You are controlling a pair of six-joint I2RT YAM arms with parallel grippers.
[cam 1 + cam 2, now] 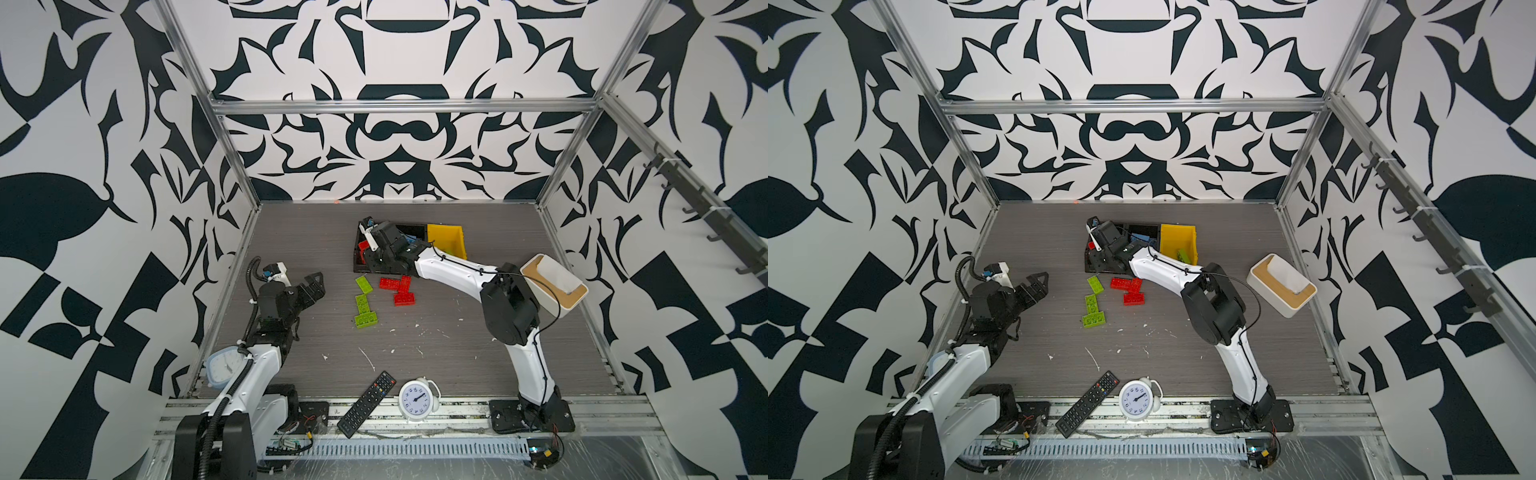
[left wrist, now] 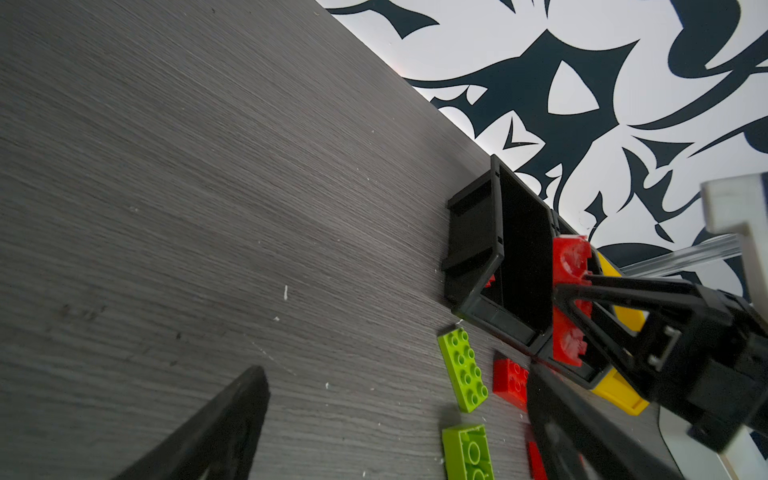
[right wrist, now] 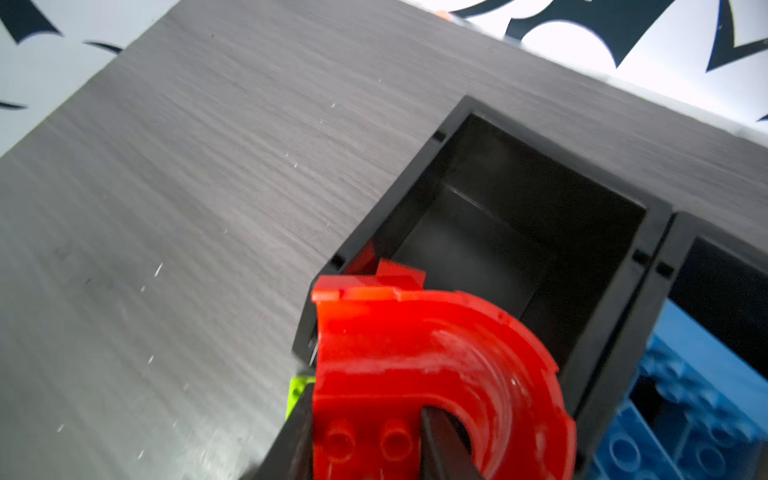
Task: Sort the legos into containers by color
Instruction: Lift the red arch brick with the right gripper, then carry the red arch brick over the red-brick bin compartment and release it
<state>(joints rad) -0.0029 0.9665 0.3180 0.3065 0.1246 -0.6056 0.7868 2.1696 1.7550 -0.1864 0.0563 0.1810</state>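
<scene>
The right claw (image 3: 365, 440) grasps the red arch (image 3: 436, 353) above the black bin (image 3: 415, 174). At centre left, the left claw (image 1: 318, 289) is released.

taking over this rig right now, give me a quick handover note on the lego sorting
Left gripper: open, empty, hovering over the left side of the table.
Right gripper: shut on the red arch, held over the left black bin, which already holds some red.
Done: blue legos are in the second black bin; at least one green lego is in the yellow bin.
Left: release the arch, then bin the three loose red legos and three loose green legos on the table.
</scene>
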